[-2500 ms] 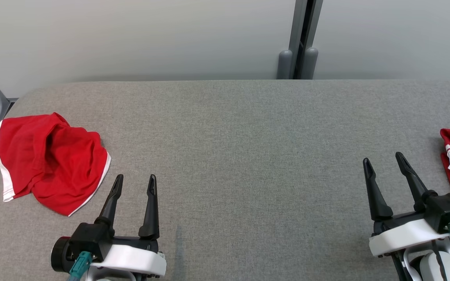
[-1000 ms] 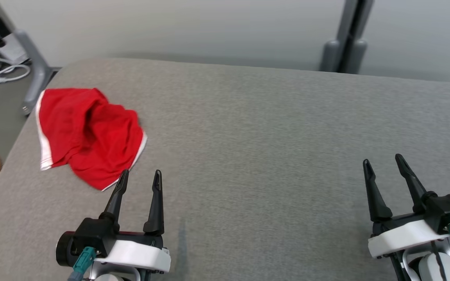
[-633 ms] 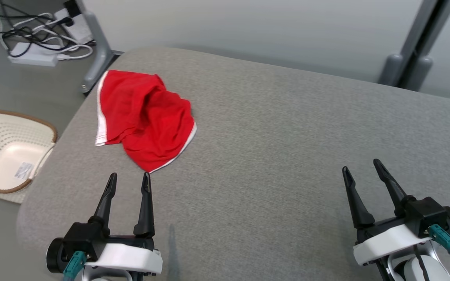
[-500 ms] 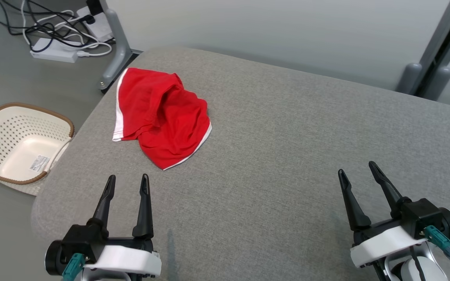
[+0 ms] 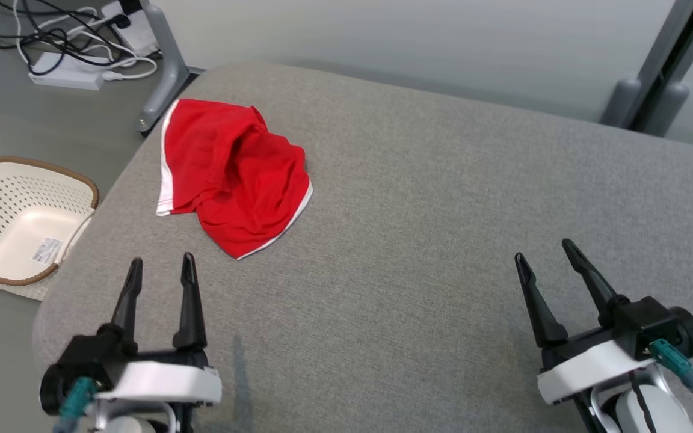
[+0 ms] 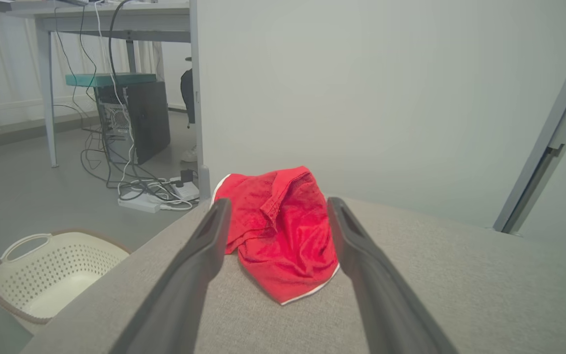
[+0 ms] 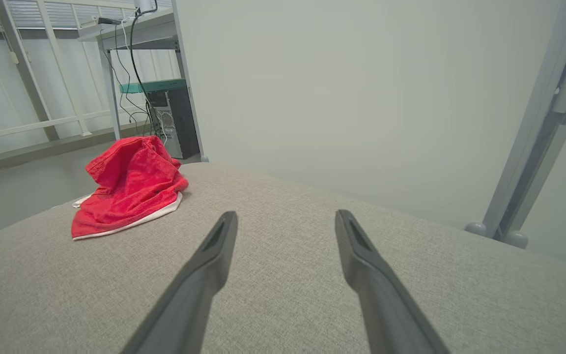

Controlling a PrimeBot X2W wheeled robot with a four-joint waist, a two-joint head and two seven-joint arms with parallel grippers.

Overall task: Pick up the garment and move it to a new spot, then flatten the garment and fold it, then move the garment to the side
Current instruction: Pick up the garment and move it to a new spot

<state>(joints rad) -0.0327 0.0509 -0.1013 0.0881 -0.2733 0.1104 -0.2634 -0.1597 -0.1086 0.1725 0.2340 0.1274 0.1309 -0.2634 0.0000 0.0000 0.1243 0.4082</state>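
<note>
While the red garment [image 5: 232, 174] lies crumpled in the upper left of the head view, on the grey table [image 5: 443, 210] | left gripper [image 5: 162, 260]: lower left, jaws wide apart, holding nothing, near the garment, not touching | right gripper [image 5: 542, 250]: lower right, jaws wide apart, empty, well apart from it
</note>
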